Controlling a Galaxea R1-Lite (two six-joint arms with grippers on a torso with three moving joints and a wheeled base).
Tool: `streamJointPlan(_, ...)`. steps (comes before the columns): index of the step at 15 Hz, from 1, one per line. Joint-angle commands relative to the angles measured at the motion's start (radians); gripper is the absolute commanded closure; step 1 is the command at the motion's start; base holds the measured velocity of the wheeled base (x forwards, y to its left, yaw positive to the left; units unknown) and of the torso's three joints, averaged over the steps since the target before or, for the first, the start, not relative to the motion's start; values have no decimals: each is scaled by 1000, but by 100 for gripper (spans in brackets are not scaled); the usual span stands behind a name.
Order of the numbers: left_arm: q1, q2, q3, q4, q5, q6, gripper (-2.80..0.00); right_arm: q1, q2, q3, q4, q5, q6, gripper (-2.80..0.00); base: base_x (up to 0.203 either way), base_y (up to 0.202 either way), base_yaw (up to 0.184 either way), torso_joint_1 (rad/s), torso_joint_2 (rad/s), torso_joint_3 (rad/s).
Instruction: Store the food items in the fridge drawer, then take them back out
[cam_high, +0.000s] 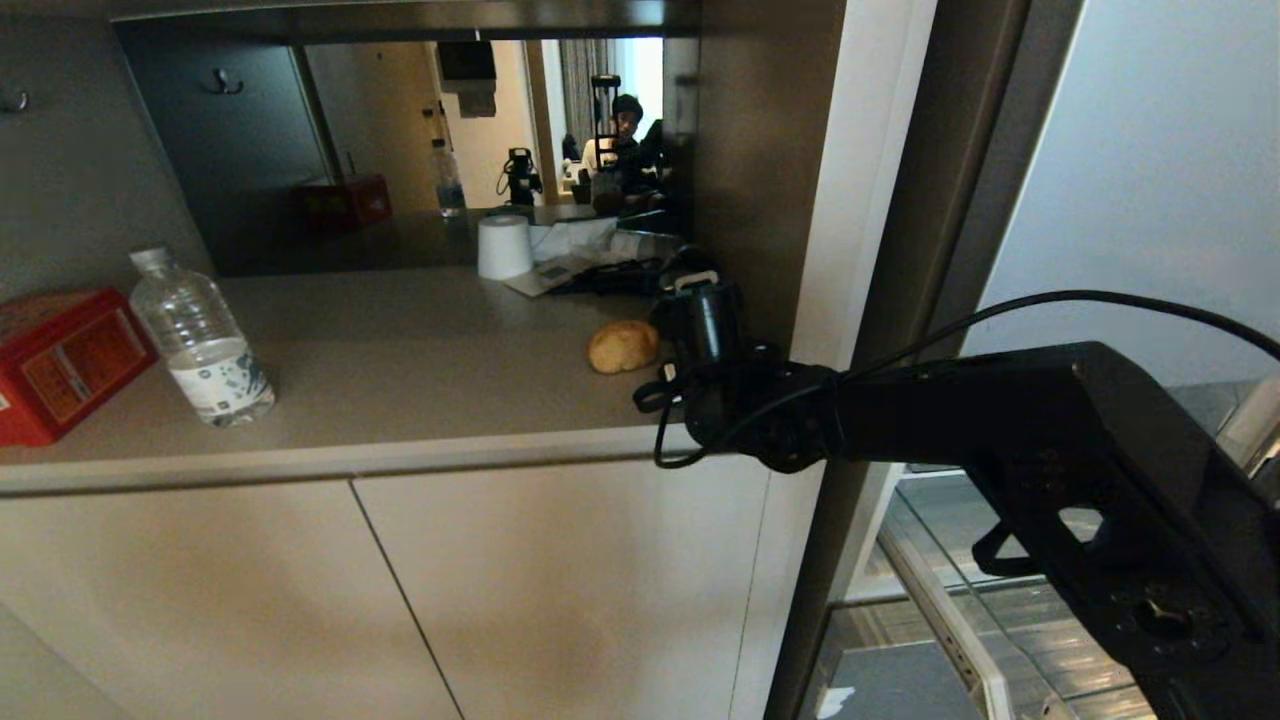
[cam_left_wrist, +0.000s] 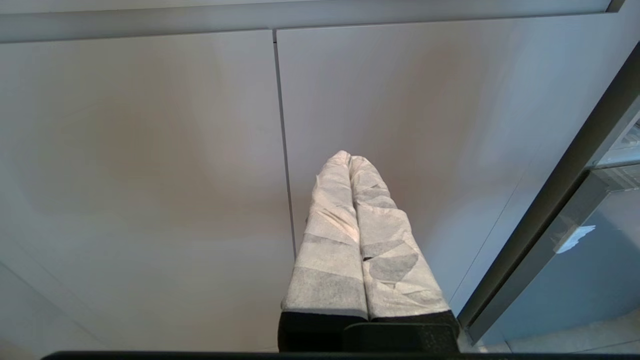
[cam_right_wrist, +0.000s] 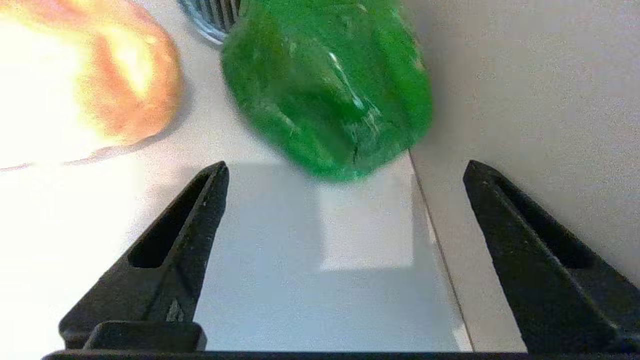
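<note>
The green bell pepper (cam_right_wrist: 327, 85) lies on the counter in the corner against the side wall, just beyond the tips of my right gripper (cam_right_wrist: 345, 167), which stands wide open and empty. Beside the pepper sits the tan potato (cam_right_wrist: 100, 85). In the head view the potato (cam_high: 622, 346) rests near the counter's right end, and my right arm (cam_high: 760, 420) reaches over the counter edge and hides the pepper. The fridge drawer (cam_high: 945, 620) shows partly at the lower right. My left gripper (cam_left_wrist: 349, 156) is shut, its white-wrapped fingers parked before the beige cabinet doors.
A clear water bottle (cam_high: 200, 340) and a red tin box (cam_high: 60, 360) stand at the counter's left. A white paper roll (cam_high: 503, 246) and papers lie at the back by a mirror showing a person (cam_high: 625, 120). The side wall (cam_high: 760, 200) bounds the counter on the right.
</note>
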Motion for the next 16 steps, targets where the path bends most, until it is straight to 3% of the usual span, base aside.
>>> streamJointPlan(1,0,2,0,0,1,-1,0,28,-58,0,36,15,54,-280,0,0,0,0,0,0)
streamJointPlan(5,0,2,0,0,1,-1,0,64,-101,0,40,69,138,-280,0,0,0,0,0,0)
streamJointPlan(8,0,2,0,0,2,-1,0,75,-102,0,41,74,167,-280,0,0,0,0,0,0)
streamJointPlan(11,0,2,0,0,1,-1,0,76,-112,0,47,74,245,-280,0,0,0,0,0,0)
streamJointPlan(14,0,2,0,0,1,-1,0,75,-155,6,159,117,263,-280,0,0,0,0,0,0)
streamJointPlan(16,0,2,0,0,1,-1,0,67,-204,10,300,212,245,-280,0,0,0,0,0,0)
